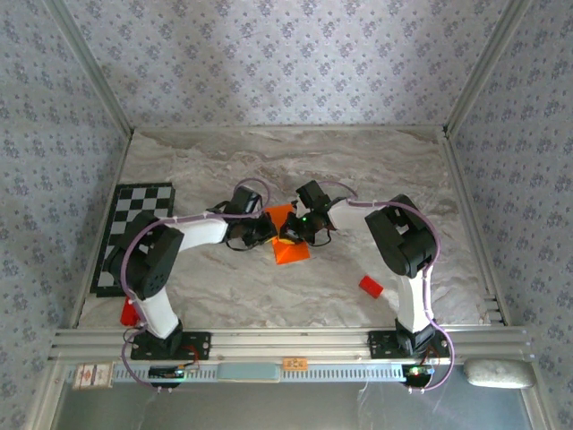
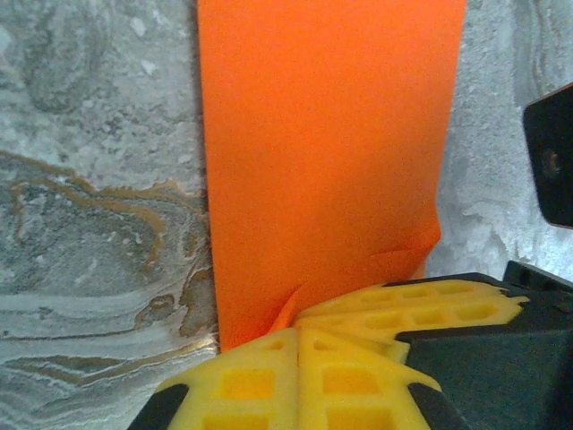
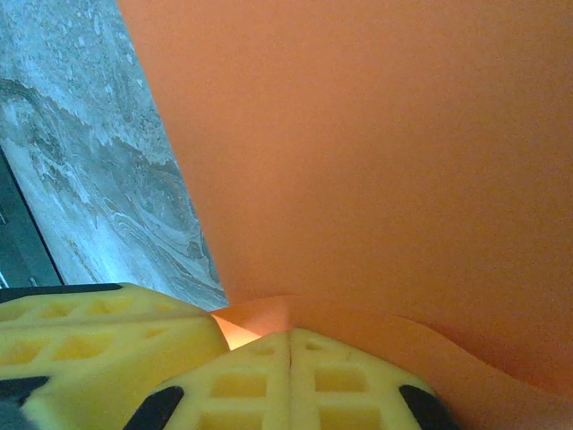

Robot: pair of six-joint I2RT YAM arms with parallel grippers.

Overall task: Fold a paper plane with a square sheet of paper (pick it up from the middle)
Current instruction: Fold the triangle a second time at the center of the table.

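Left gripper (image 2: 298, 339), yellow waffle-pattern pads (image 2: 242, 385) pressed fully together, pinches the near edge of the thin bright-orange paper sheet (image 2: 331, 143), which puckers a bit at the nip; the rest bows up from the grey marbled table (image 2: 98, 179). From the top cam the sheet sits mid-table btwn both grippers, w/ the black-and-white checkerboard mat (image 1: 134, 224) well off to its left. Right gripper (image 3: 291, 345) is likewise closed, pads meeting w/ a curl of paper caught at the seam and the sheet bowing up over them. Small red block (image 1: 371, 286) lies apart, nearer the right arm. Handling, imo: v. light, floppy, no stiffness of its own, creases or tears easily, so gentle pinch only. Smooth face prob slides on the tabletop, so take it by an edge or raised fold, not flat from above. Text/brands: none legible; small tags (image 1: 294, 363) on the front metal rail (image 1: 340, 339) too tiny to read.
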